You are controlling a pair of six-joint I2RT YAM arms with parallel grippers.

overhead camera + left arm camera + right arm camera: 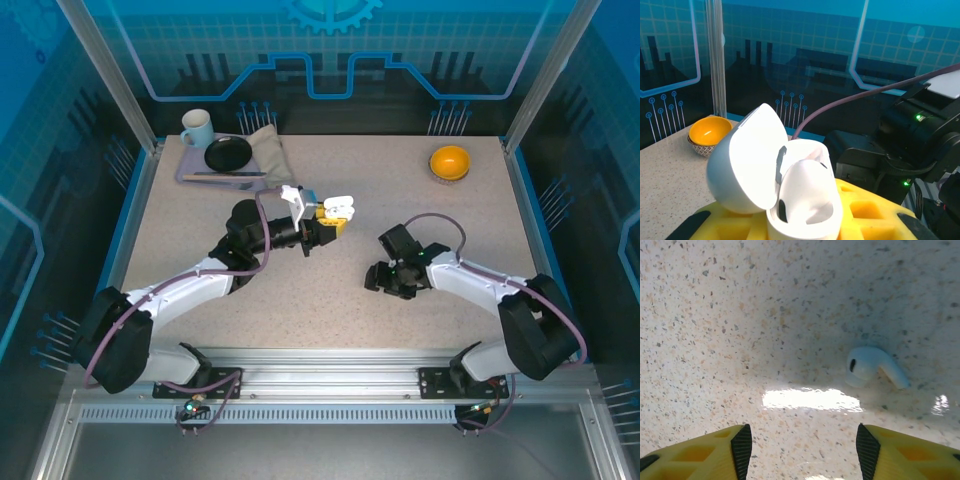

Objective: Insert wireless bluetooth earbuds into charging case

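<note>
Top view first: the left gripper (333, 222) is out over the middle of the table (300, 300) and it's clamped on a white charging case (340, 206), held up off the surface with the lid flipped open. The right gripper (382, 275) sits a bit to the right and nearer the arm bases, pointing down at the table, well apart from the case. In the far left corner there's a tray (190, 175) with a light blue mug (197, 127) and a black plate (228, 153) on it, and an orange bowl (450, 162) sits stacked in a patterned one in the far right corner.

Left wrist camera: the case is right up in the lens, wedged between the yellow fingers (870, 215). The lid (747, 160) hangs open to the left. The inside of the body (807, 200) is too washed out and blurry to say if anything's sitting in it. The orange bowl is behind it on the left, and the other arm is the dark shape on the right.

Right wrist camera: the fingers (742, 450) are spread apart with nothing between them, hovering over bare table. One white earbud (872, 365) lies on its side on the table, just ahead of the fingers and off toward the right one, not touching either.
</note>
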